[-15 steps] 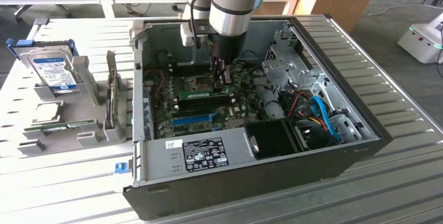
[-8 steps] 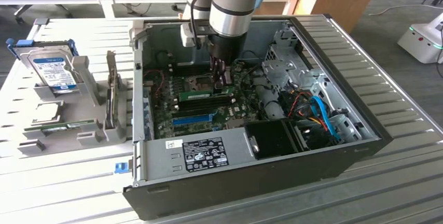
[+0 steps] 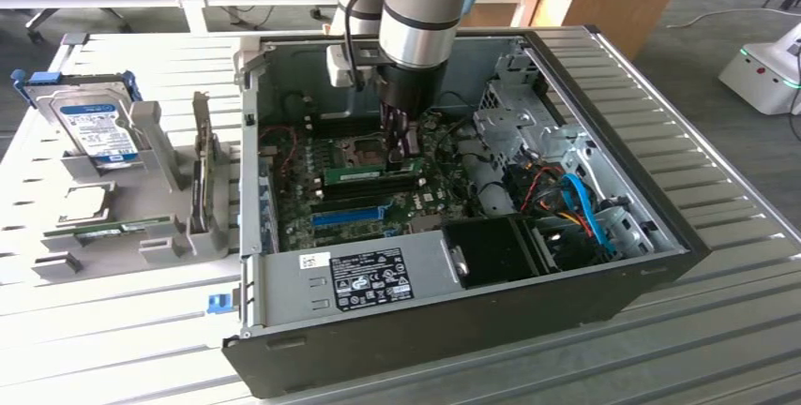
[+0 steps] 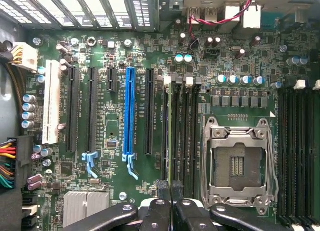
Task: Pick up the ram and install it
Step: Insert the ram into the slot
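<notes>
The ram (image 3: 355, 176) is a thin green stick standing on edge among the black memory slots of the motherboard inside the open computer case. In the wrist view the ram (image 4: 170, 131) shows edge-on as a narrow green line running along one slot, right up to the fingertips. My gripper (image 3: 402, 154) reaches straight down into the case at the ram's end on the exterior view's right. In the wrist view the black fingers of my gripper (image 4: 171, 191) are pressed together over that end of the stick.
A bare CPU socket (image 4: 239, 163) lies beside the memory slots and a long blue slot (image 4: 130, 111) on the other side. Outside the case (image 3: 651, 274), on the exterior view's left, a grey rack holds a second green stick (image 3: 126, 229) and a hard drive (image 3: 98, 128).
</notes>
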Robot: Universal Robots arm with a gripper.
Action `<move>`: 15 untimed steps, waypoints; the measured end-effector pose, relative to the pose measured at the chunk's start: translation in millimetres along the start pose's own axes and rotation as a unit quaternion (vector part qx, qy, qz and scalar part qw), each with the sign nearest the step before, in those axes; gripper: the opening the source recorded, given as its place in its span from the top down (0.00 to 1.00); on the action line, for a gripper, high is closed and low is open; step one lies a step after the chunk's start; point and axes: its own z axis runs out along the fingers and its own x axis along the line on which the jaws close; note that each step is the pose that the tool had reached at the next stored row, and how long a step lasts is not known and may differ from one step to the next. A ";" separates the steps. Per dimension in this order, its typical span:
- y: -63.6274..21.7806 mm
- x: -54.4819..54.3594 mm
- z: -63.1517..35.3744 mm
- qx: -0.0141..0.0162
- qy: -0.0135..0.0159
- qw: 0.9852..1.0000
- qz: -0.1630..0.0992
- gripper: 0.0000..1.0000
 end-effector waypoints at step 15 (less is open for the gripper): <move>0.4 0.0 0.0 0.010 0.000 1.000 0.000 0.88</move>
